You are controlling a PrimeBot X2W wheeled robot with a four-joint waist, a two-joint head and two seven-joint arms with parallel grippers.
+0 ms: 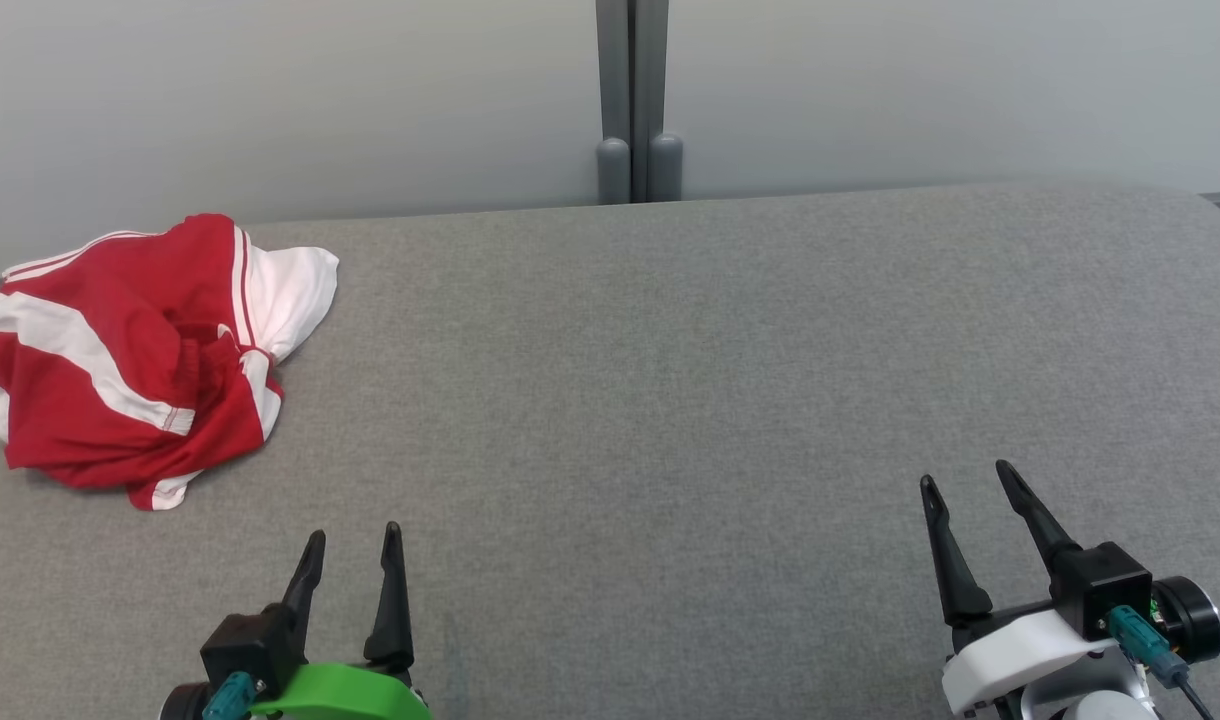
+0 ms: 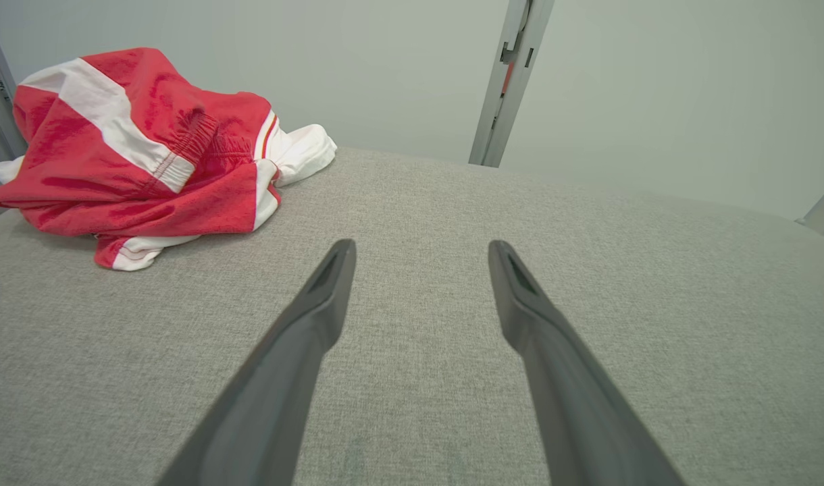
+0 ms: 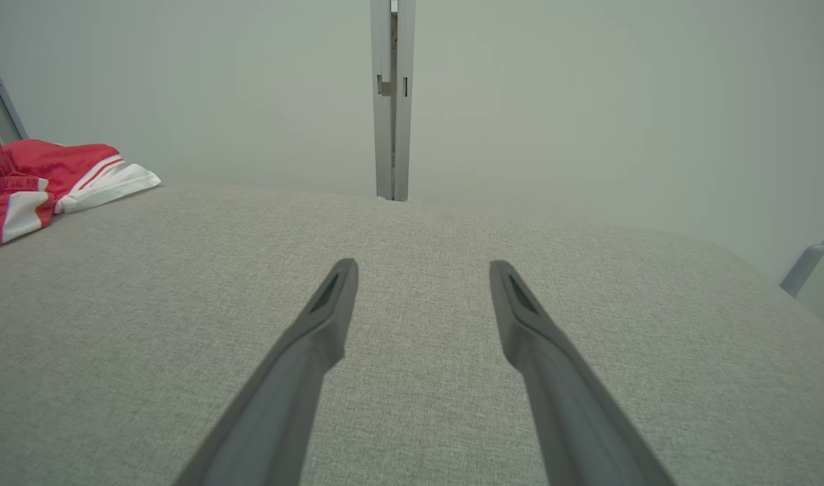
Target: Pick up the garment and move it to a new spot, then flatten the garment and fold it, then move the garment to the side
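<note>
The garment (image 1: 130, 350) is a crumpled red piece with white stripes, heaped at the far left of the grey padded table (image 1: 670, 400). It also appears at the upper left of the left wrist view as the same garment (image 2: 148, 155), and at the left edge of the right wrist view, garment (image 3: 34, 182). My left gripper (image 1: 354, 540) is open at the lower left, some way short of the heap and to its right. My right gripper (image 1: 970, 480) is open at the lower right, far from it. Nothing lies between either pair of fingers.
A pale wall stands behind the table, with a grey upright post (image 1: 632, 100) at its middle. The table's left edge runs just beside the garment, and its far right corner (image 1: 1210, 200) is rounded.
</note>
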